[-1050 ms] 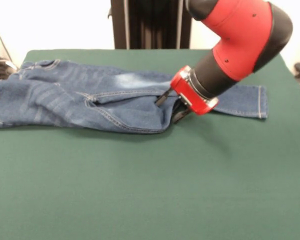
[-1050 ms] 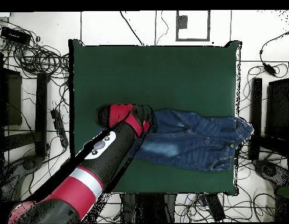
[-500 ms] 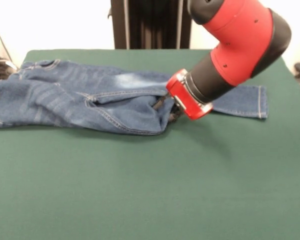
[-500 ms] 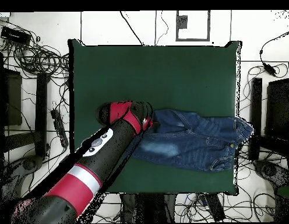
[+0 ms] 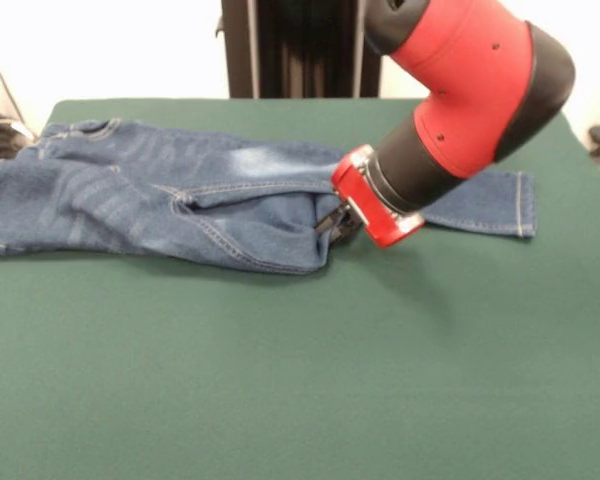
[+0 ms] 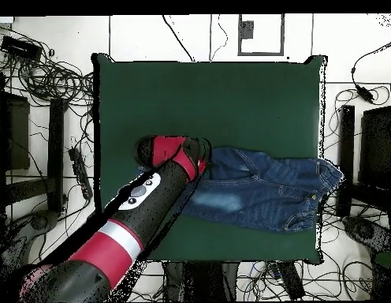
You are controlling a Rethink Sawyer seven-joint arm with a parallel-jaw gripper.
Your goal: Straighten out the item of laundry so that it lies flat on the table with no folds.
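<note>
- Gripper [image 5: 338, 222]: tips buried in the folded-back leg of the jeans [image 5: 180, 200]; clenched on the cloth.
- Jeans: lying along the far side of the green table [image 5: 280, 380], waistband at its left edge.
- Handling: denim judged soft, light and draping; best held at the folded leg's hem.

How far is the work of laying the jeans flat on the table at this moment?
Done: the far leg of the small dark blue denim jeans already lies stretched out, its hem past the arm. In hand: the gripper is at the end of the folded-back near leg; it grips the cloth. Left: pull that leg out over the dark green cloth table and smooth the wrinkles near the waistband.
</note>
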